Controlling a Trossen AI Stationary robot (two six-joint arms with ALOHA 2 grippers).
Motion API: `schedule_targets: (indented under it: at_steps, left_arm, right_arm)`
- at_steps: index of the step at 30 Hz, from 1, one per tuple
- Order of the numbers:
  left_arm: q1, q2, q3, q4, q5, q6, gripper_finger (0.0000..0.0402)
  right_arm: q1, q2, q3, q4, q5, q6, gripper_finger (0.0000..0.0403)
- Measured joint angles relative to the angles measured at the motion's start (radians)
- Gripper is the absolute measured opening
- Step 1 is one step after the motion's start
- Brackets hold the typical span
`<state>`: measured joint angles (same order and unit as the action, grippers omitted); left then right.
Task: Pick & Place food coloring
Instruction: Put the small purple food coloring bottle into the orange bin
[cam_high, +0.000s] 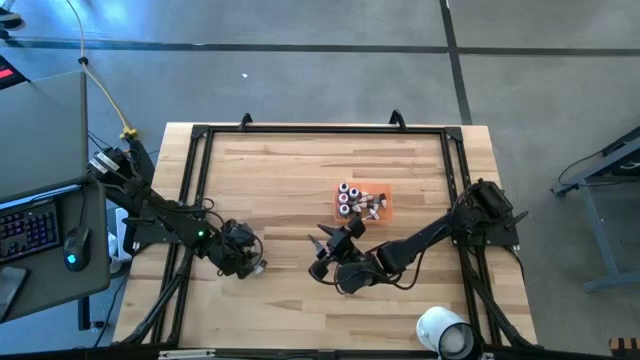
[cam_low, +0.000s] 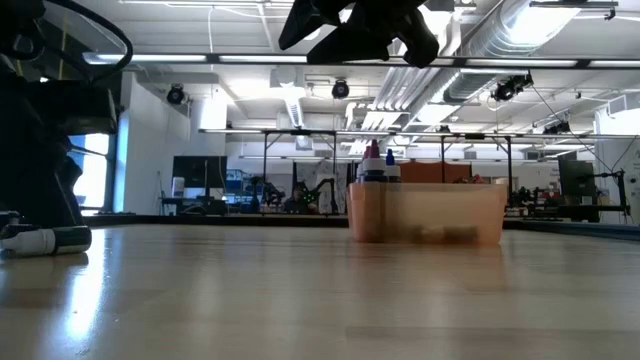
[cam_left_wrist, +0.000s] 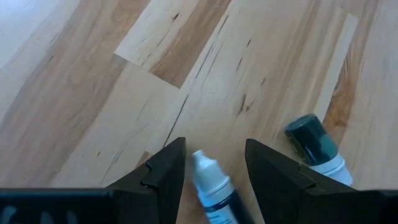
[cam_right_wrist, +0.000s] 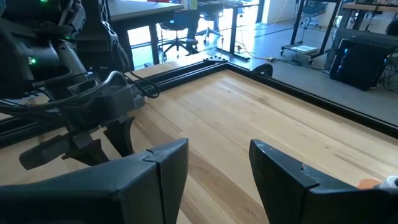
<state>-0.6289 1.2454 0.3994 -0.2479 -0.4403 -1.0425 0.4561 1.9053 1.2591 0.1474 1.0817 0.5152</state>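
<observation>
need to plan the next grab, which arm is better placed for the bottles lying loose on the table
Left. The left gripper is low with open fingers straddling a white-capped bottle, a dark-ended bottle beside it. The right gripper is open and empty, raised, near the orange tray.

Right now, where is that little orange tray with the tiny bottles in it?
In the high view the orange tray sits right of the table's centre, several food coloring bottles inside, just beyond the right gripper.
</observation>
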Motion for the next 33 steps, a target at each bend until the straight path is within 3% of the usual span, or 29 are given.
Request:
schedule_targets:
  at_steps: [4, 12, 19, 25, 33]
  left_arm:
    - [0.000, 0.000, 0.048, -0.087, -0.013, 0.043, 0.0167]
    - [-0.048, -0.018, 0.279, -0.472, -0.055, 0.044, 0.0167]
    - [-0.222, -0.018, 0.277, -0.495, -0.155, -0.163, 0.0167]
    - [-0.271, -0.017, 0.199, -0.488, -0.221, -0.303, 0.0167]
    - [-0.270, -0.017, 0.066, -0.234, -0.266, -0.297, 0.0167]
  right_arm:
    - [0.000, -0.001, 0.000, 0.000, 0.000, 0.000, 0.0165]
    - [-0.005, -0.001, 0.000, -0.004, -0.015, 0.000, 0.0165]
    - [-0.005, -0.001, 0.000, -0.009, -0.044, 0.000, 0.0165]
    - [-0.005, -0.001, 0.000, -0.008, -0.044, 0.000, 0.0165]
    - [-0.005, -0.001, 0.000, -0.008, -0.044, 0.000, 0.0165]
